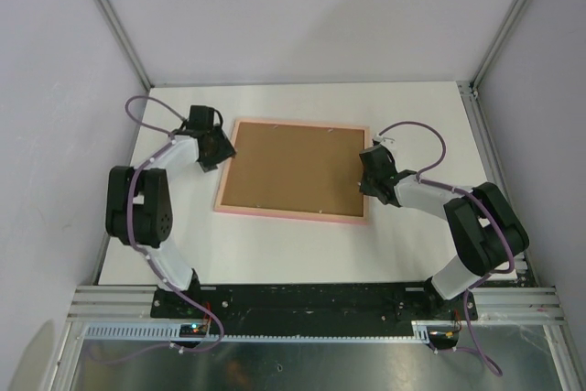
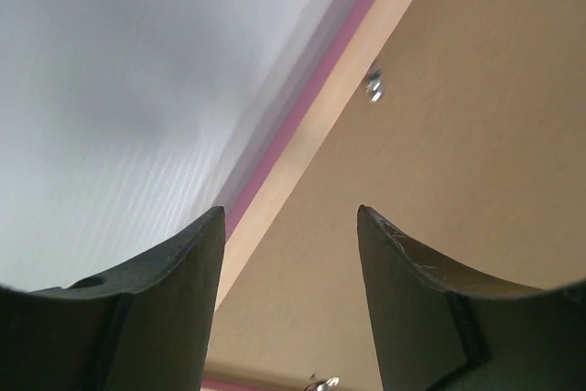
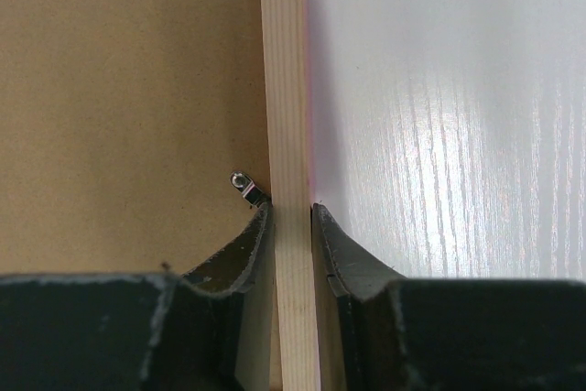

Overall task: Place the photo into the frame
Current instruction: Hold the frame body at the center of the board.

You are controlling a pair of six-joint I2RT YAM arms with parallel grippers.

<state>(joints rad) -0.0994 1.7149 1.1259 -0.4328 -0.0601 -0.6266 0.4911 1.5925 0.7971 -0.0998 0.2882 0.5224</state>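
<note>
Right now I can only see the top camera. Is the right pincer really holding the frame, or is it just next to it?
Observer: It looks like it is holding. In the right wrist view the right pincer straddles the pale wood rail of the frame, with its fingers close against both sides.
Operator: Is the left pincer holding too?
Observer: No. The left pincer is open over the opposite rail and grips nothing.
Operator: What keeps the brown board in?
Observer: Little metal tabs hold the brown board. One metal tab sits right at the tip of the right pincer's inner finger.
</note>
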